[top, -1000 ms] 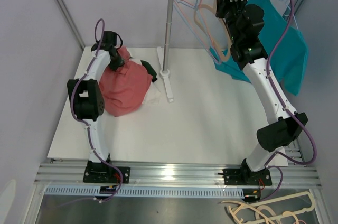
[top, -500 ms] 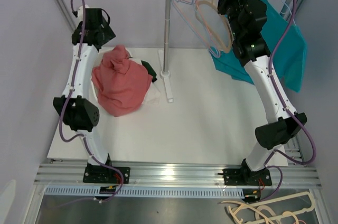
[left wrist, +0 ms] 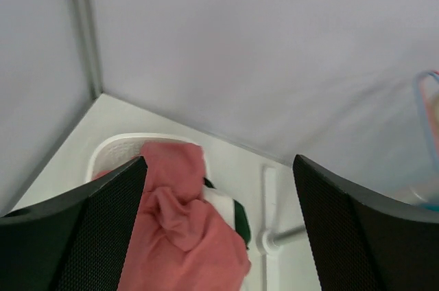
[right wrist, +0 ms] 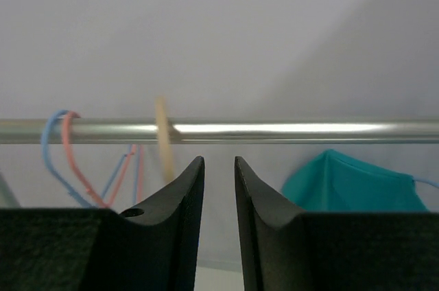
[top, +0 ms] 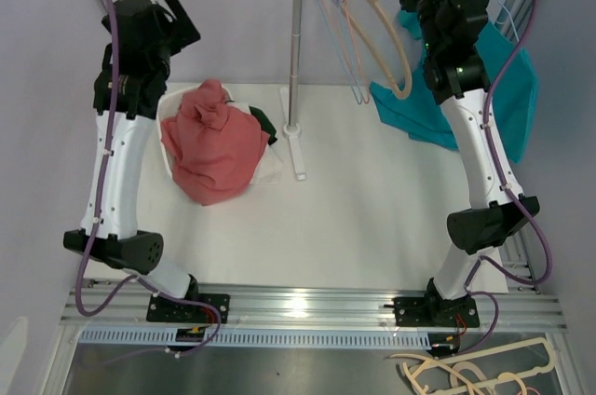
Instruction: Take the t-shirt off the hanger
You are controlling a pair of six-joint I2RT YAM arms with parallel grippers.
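- The teal t-shirt (top: 507,88) hangs from the rail (right wrist: 274,128) at the far right. The right arm (top: 475,143) covers much of it in the overhead view, and in the right wrist view we see only its shoulder.
- Its hanger is almost wholly hidden, so we cannot make out its shape.
- The rail and the tops of the empty hangers are close to the overhead view's upper edge.
- The tan hanger (top: 391,50) is only a blurred strip in the right wrist view.
- The white basket (left wrist: 116,147) shows only its rim under a heaped red garment (top: 214,148).
- The right arm reaches steeply up. Its right gripper (right wrist: 219,167) sits just below the rail between the tan hanger and the t-shirt, fingers drawn almost together with a thin slit between them and nothing gripped.
- The left arm (top: 116,153) is raised high at the far left corner. The left gripper (left wrist: 219,160) is spread wide and empty, looking down on the red garment.
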